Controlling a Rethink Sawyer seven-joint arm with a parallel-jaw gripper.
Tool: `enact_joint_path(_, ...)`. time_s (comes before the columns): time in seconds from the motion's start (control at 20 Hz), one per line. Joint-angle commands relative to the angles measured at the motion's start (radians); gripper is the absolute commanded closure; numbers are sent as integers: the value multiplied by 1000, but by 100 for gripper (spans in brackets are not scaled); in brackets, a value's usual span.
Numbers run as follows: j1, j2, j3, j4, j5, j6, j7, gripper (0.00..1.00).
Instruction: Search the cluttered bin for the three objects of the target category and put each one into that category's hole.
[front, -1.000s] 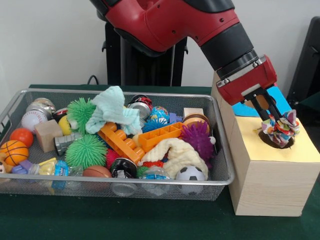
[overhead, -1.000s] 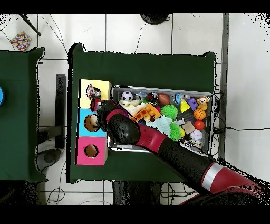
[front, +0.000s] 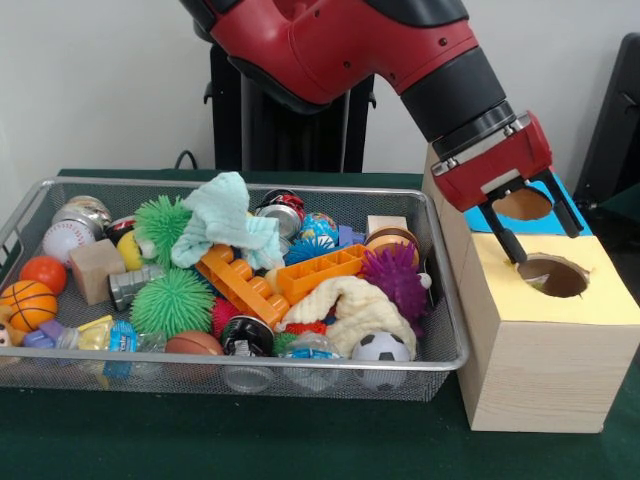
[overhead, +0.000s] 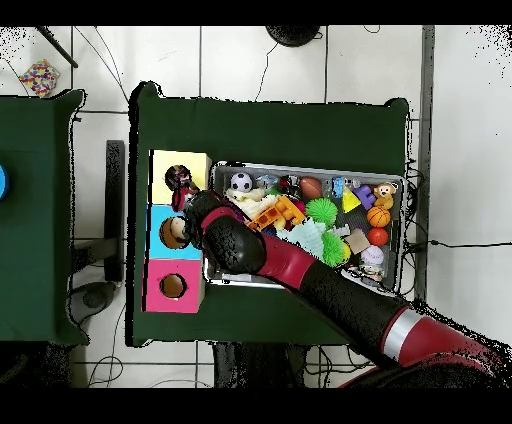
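My gripper is open and empty, with its fingers spread just above the round dark hole in the yellow-topped wooden box, right of the wire mesh bin. A pale scrap shows inside the hole's near edge. In the bin a mint-green cloth lies on top at the back and a cream cloth lies near the front. No white dotted cloth shows. In the overhead view the gripper covers the yellow box's hole, next to the bin.
A blue-topped box stands behind the yellow one, and a pink-topped box follows it in the overhead view. The bin holds green spiky balls, a purple spiky ball, orange bricks, sport balls and cans.
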Motion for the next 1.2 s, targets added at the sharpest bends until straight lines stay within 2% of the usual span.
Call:
enact_joint_path(0.05, -3, 2, -54, -115, 52, -12, 249, 0)
enact_joint_path(0.2, 21, -31, -90, -120, 66, 59, 207, 0)
enact_joint_path(0.4, 5, -35, -72, -118, 87, 142, 197, 0)
enact_joint_path(0.55, 13, -61, -94, -130, 97, 223, 158, 0)
enact_joint_path(0.7, 63, -145, -196, -160, 91, 358, 81, 0)
enact_joint_path(0.8, 102, -198, -269, -176, 121, 456, 100, 0)
enact_joint_path(0.9, 145, -243, -346, -209, 118, 556, 112, 0)
enact_joint_path(1.05, 234, -301, -497, -291, 73, 739, 150, 0)
enact_joint_path(1.2, 264, -339, -558, -338, -12, 811, 144, 0)
